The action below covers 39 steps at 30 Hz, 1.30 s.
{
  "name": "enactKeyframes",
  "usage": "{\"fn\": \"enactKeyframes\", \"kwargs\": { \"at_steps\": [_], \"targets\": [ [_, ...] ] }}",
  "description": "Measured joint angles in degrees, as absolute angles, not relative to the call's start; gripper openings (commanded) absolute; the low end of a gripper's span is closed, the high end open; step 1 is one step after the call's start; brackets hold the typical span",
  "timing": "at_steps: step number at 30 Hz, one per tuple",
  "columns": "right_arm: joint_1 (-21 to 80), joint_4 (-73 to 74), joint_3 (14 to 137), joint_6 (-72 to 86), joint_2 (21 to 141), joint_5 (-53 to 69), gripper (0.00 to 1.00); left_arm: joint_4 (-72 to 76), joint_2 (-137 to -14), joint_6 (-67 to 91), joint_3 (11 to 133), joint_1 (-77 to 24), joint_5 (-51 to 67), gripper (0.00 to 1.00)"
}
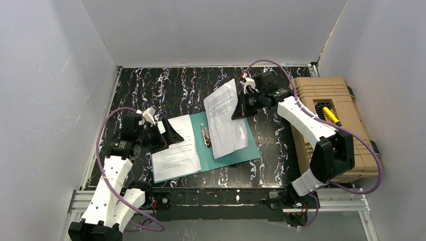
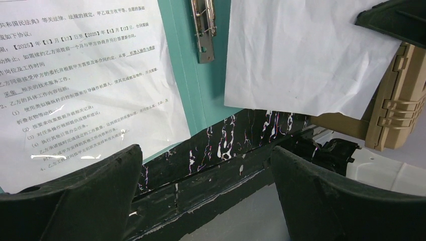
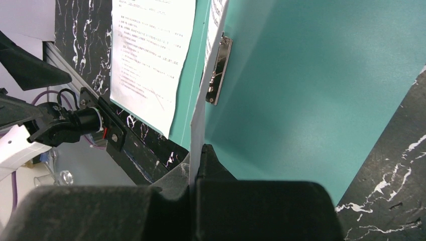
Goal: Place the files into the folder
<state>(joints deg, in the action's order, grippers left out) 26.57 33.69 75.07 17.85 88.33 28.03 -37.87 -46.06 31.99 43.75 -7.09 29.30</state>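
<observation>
The black bench (image 1: 150, 85) carried an open green folder (image 3: 311, 75). It lay flat in the middle, between the 2 arms. 1 sheet (image 1: 176, 150) lay on the folder's left half. Another sheet (image 1: 223, 118) sat tilted over the right half. Its near end touched the folder and its far end was up in the air.

The right claw (image 1: 240, 108) was pressed together, pinching that sheet's right edge. The left claw (image 1: 168, 135) was spread wide and held nothing. It hung above the left sheet.

I think the step in hand was laying the 2nd sheet down. The next move probably needed the right claw to come down gently, keep the sheet beside the little metal clip (image 2: 203, 30), then let go.
</observation>
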Motion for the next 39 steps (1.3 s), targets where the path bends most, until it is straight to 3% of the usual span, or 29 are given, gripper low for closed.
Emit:
{"fn": "enactKeyframes", "kwargs": {
  "at_steps": [39],
  "targets": [
    [25.12, 31.51, 74.0, 18.02, 95.26, 29.8, 0.01, -36.45, -45.5, 31.05, 43.44, -7.68, 29.74, 0.98]
  ]
}}
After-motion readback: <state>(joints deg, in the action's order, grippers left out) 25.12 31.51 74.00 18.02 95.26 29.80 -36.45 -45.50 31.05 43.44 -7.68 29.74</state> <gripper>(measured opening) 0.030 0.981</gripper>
